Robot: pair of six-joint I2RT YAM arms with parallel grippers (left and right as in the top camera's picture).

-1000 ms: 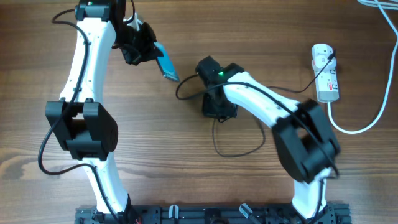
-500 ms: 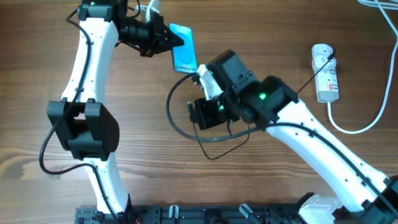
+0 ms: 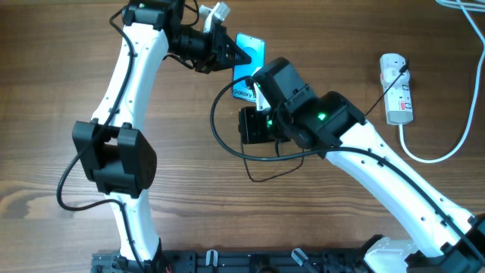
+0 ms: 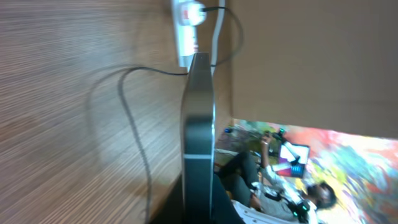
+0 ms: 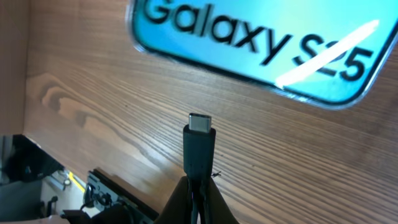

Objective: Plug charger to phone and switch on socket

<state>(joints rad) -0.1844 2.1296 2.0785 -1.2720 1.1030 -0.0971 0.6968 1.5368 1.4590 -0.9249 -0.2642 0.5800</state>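
Observation:
My left gripper (image 3: 226, 51) is shut on the phone (image 3: 247, 67) and holds it above the table; its cyan screen reads "Galaxy". In the left wrist view the phone (image 4: 199, 130) shows edge-on. My right gripper (image 3: 258, 97) is shut on the charger's black connector (image 5: 199, 144), whose metal tip points at the phone's lettered short edge (image 5: 261, 43) with a gap between them. The thin black charger cable (image 3: 227, 144) loops on the table under my right arm. The white socket (image 3: 396, 87) lies at the far right with a black plug in it.
The socket's thick white lead (image 3: 447, 148) curves along the right edge of the table. A black rail (image 3: 250, 262) runs along the near edge. In the left wrist view the socket (image 4: 186, 25) lies beyond the phone.
My left gripper carried the phone to the right and turned its screen up. My right arm swung up and left, bringing the connector close to the phone's short edge.

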